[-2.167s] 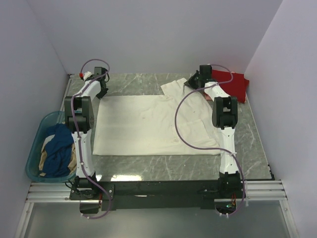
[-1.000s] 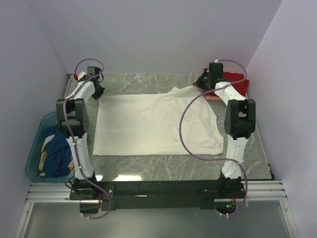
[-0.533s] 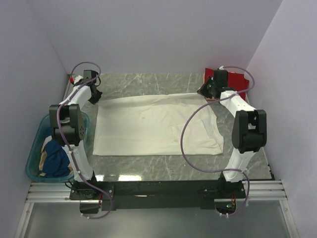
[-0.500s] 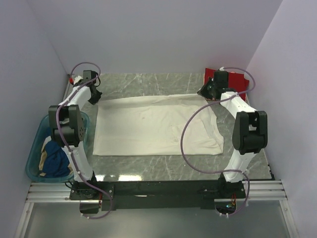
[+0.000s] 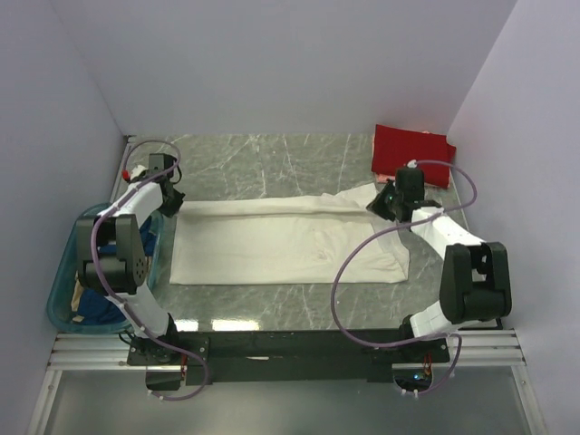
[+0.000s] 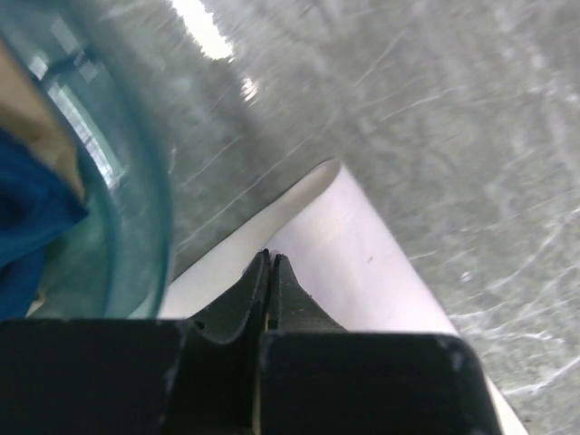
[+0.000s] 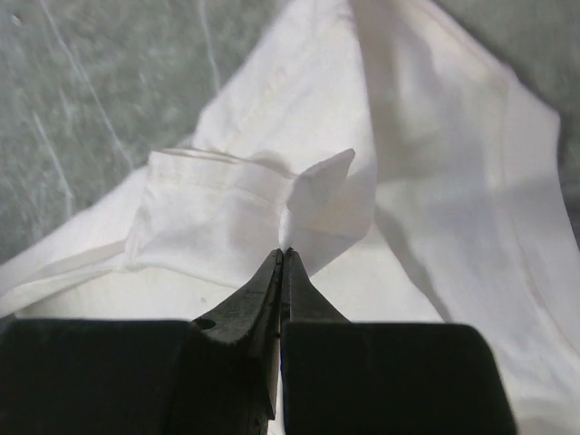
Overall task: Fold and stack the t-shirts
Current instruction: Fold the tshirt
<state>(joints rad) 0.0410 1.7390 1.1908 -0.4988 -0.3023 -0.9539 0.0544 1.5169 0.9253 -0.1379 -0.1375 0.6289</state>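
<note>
Right now I am gripping the cream-white t-shirt [image 5: 272, 249], stretching across the worktop away from the teal basket [image 6: 149, 208], both jaws clenched on one long edge: left gripper [image 6: 270, 260] at the basket end, right gripper [image 7: 283, 256] at the opposite end.

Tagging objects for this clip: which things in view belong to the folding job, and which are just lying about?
Job: cream-white t-shirt, pinched by left gripper and right gripper; folded red t-shirt; dark blue t-shirt.
Lying about: teal basket; grey table.
</note>
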